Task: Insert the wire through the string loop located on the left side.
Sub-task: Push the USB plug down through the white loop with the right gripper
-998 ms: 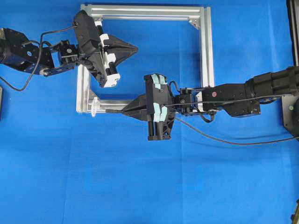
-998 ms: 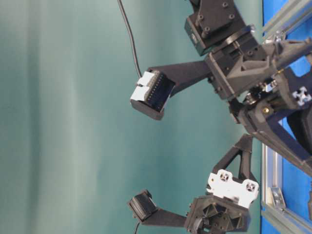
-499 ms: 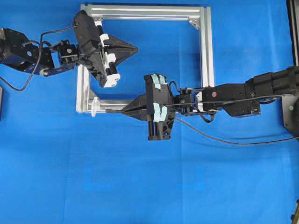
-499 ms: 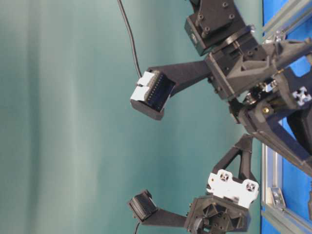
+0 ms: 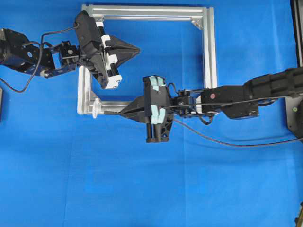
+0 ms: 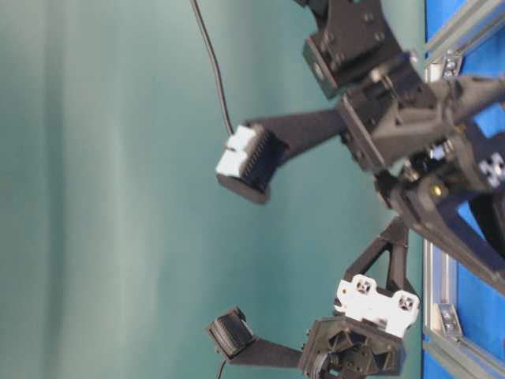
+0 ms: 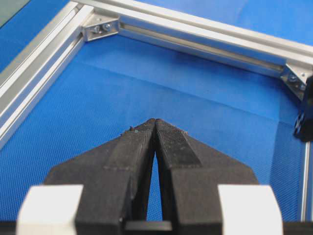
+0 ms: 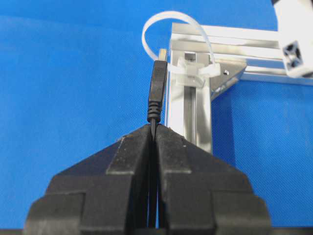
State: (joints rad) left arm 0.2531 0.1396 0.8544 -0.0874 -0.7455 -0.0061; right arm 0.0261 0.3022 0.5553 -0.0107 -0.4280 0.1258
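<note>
Taking the aluminium frame (image 5: 208, 56) as the landmark, the right gripper (image 8: 154, 133) sits closest to its lower left corner, reaching in level from the right with its arm stretched long across the blue cloth (image 5: 142, 189). Its jaws are pressed together on the wire (image 8: 156, 98), pinching the cable just behind the dark plug, so the plug stands out straight beyond the fingertips. The plug's tip is at the string loop (image 8: 171, 34), a whitish ring tied to that same frame corner; from the wrist view the tip seems to overlap the loop's opening, but I cannot tell whether it has actually entered. From overhead the loop (image 5: 96, 108) shows only as a pale smudge beside the corner, and the plug is hard to make out there. The rest of the wire trails back under the right arm and off the right edge.

Farther off, over the frame's upper left part, the left gripper (image 7: 155, 128) hovers with its jaws closed on nothing, tips pointing into the frame's interior. Its arm comes in from the left, bent, and is cut off at the picture's edge. The table-level view lies sideways and shows mostly black gripper housings.
</note>
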